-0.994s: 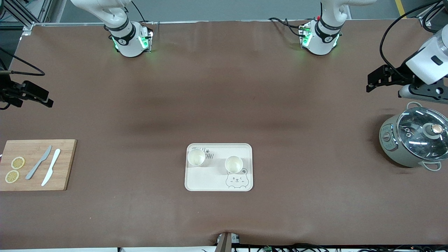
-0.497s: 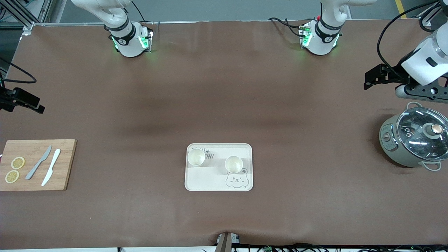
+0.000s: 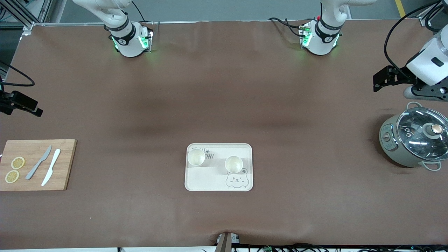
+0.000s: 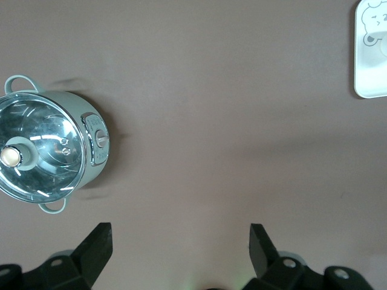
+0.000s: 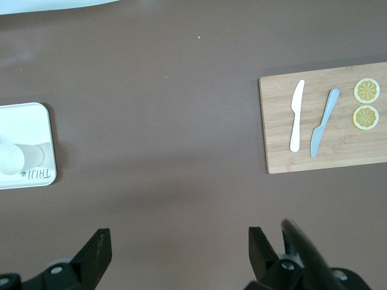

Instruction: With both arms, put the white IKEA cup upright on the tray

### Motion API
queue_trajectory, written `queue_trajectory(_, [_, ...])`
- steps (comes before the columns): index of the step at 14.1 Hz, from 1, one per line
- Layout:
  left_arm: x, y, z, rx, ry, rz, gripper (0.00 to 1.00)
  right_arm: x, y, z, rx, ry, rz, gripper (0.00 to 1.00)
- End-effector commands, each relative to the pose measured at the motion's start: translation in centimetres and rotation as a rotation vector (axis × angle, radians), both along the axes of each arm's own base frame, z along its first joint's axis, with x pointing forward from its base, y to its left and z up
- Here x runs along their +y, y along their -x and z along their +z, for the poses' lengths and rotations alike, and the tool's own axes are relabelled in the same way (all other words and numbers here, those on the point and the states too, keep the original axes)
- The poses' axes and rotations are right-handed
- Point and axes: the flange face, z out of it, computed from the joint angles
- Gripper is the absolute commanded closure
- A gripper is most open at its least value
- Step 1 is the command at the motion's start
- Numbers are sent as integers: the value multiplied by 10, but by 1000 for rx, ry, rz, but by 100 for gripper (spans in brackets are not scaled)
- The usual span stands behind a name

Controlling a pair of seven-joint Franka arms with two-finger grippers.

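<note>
The left end effector [image 4: 180, 238] hangs with its fingers spread wide and nothing between them, up over the bare brown desk [image 3: 224, 105] at the left arm's end, close to the electric pot [image 3: 414, 141]. That pot is pale green-grey with a glass lid and a small knob on top, and it stands on the desk nearer to the front camera than the spot the end effector is over.

The right end effector [image 5: 180, 244] is likewise spread and empty, up over the desk's edge at the right arm's end, above the stretch of desk next to the wooden cutting board [image 3: 36, 164]. On that board lie a grey knife [image 3: 39, 162] and a white knife [image 3: 51, 167] side by side, with two lemon slices [image 3: 15, 169] beside them toward the desk's edge.

Both arms are drawn well apart from the middle of the desk.

The cream tray [image 3: 218, 183] lies in the middle, toward the front camera's edge, with a cartoon bear face printed at one corner and grey lettering at another. Two white cups stand upright on it, mouths up: one cup [image 3: 196, 157] sits on the lettering at the corner toward the right arm's end, the other cup [image 3: 233, 164] stands just above the bear face, toward the left arm's end. The cups are apart from each other.
</note>
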Motion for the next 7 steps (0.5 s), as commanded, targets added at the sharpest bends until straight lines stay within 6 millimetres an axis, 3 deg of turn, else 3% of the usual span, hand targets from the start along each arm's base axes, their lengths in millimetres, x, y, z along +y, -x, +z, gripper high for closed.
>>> queue_trajectory(1, [0,-1,6,-23,-12,-8,0,4,11,-6,-10,23,6,0])
queue_trajectory(7, [-2,-3,4,-25,-6,-10,0,5,13,-5,-31,31,10,0])
